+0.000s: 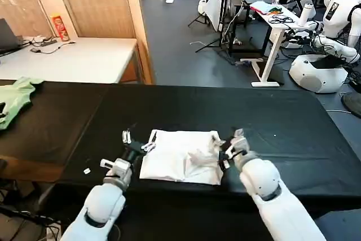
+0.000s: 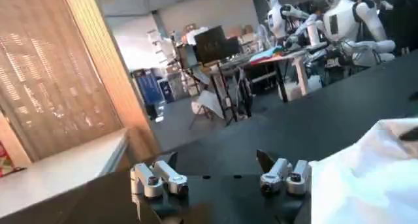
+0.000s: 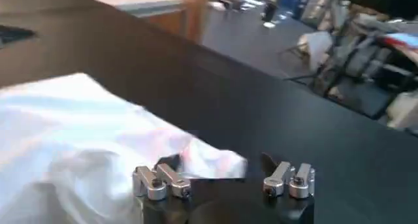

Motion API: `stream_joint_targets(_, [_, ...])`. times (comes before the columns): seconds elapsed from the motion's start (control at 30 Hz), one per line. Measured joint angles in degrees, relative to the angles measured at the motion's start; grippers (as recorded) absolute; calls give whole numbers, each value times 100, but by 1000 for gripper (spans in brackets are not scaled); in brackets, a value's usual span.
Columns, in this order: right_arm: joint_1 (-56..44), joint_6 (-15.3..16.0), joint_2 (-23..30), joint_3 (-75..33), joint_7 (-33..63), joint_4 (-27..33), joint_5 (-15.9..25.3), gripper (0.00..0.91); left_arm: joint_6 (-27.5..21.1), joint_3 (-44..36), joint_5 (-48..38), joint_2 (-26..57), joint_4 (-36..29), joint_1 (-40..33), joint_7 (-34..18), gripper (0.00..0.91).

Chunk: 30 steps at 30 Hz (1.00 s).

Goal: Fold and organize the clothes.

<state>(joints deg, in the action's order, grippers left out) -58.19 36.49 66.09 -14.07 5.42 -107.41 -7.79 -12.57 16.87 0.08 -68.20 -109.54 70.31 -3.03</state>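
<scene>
A white T-shirt, folded into a rough rectangle, occupies the near middle of the black table, the one obstacle between the two arms. The left gripper sits with jaws apart at the shirt's left edge; the right gripper is just beside its rumpled right edge, jaws spread. Bare tabletop runs wide beyond the shirt and out to both sides. A light-green garment lies well apart at the table's far left edge.
</scene>
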Motion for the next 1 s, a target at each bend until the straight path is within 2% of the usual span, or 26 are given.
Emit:
stream_joint_targets(0.07, [-61,-126,-5,-66,-40,-9,-188,878,26,9,7,0,3,29,1,878])
stream_joint_targets(0.17, [-204,-214,-29,-73,-359,-224,-714,878,55,47,15,1,9,63,1,878])
stream_joint_targets(0.3, [-258,-59,-9,9,-619,-494,-1102,878,83,92,32,10,20,106,1,878])
stream_joint_targets(0.5, [-71,256,15,285,-656,-532,-1575,878,142,173,78,16,20,217,1,878])
stream_joint_targets(0.7, [38,399,-60,583,-926,-594,-1590,878,186,223,119,10,59,301,1,878])
stream_joint_targets(0.93, [-198,356,-220,615,-936,-840,-1152,878,205,227,173,-34,105,315,1,878])
stream_joint_targets(1.0, [-307,321,-272,595,-963,-894,-1111,780,213,228,188,-49,114,318,1,878])
